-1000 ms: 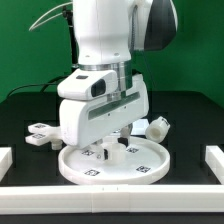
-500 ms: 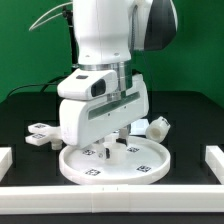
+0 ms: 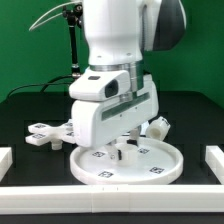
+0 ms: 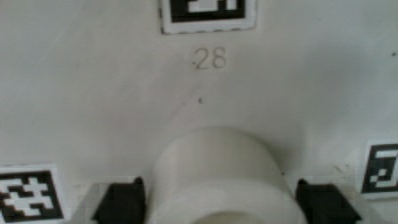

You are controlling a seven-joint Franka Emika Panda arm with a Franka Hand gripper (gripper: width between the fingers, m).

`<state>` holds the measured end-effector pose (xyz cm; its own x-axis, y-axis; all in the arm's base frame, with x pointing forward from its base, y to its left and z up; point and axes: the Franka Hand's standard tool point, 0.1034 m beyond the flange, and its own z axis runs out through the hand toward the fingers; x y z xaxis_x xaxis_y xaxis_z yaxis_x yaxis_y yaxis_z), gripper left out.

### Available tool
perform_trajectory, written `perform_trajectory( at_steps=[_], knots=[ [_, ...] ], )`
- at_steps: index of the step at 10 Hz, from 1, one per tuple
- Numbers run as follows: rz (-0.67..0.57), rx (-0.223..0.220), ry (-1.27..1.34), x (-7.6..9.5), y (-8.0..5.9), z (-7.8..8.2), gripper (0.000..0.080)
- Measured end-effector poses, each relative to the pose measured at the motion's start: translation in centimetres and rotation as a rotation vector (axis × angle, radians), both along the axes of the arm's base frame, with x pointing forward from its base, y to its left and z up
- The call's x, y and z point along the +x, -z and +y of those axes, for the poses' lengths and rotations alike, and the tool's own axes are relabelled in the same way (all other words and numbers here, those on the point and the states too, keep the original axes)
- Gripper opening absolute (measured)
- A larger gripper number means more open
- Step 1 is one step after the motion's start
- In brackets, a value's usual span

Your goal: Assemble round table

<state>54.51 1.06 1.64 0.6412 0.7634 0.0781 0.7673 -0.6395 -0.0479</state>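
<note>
The round disc (image 3: pixel 158 170) lies flat on the worktop (image 3: pixel 196 112) directly beneath the gripper (image 3: pixel 124 150), whose jaws straddle a rounded white stub (image 4: pixel 221 165) at the disc's middle (clamping cannot be confirmed), and the cylinder leg (image 3: pixel 160 128) lies just beyond, toward the exterior view's right.

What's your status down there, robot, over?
End effector apparently shut on round disc's centre stub. Disc dragged toward exterior view's right. Leg and cross base loose beyond it; nothing in the way.
</note>
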Motion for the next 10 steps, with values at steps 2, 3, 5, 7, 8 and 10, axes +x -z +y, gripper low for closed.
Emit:
perform_trajectory(
  at_steps=[2,3,5,7,8,10],
  knots=[
    [-0.012,0.008,-0.014,0.9,0.0,1.6,0.0407],
    [-0.019,0.012,-0.019,1.3,0.0,2.4,0.0407],
    [-0.026,0.017,-0.027,2.0,0.0,3.1,0.0408],
    [-0.029,0.019,-0.028,2.2,0.0,3.2,0.0409],
    [-0.029,0.019,-0.027,2.2,0.0,3.2,0.0409],
    [-0.029,0.019,-0.027,2.2,0.0,3.2,0.0465]
  ],
)
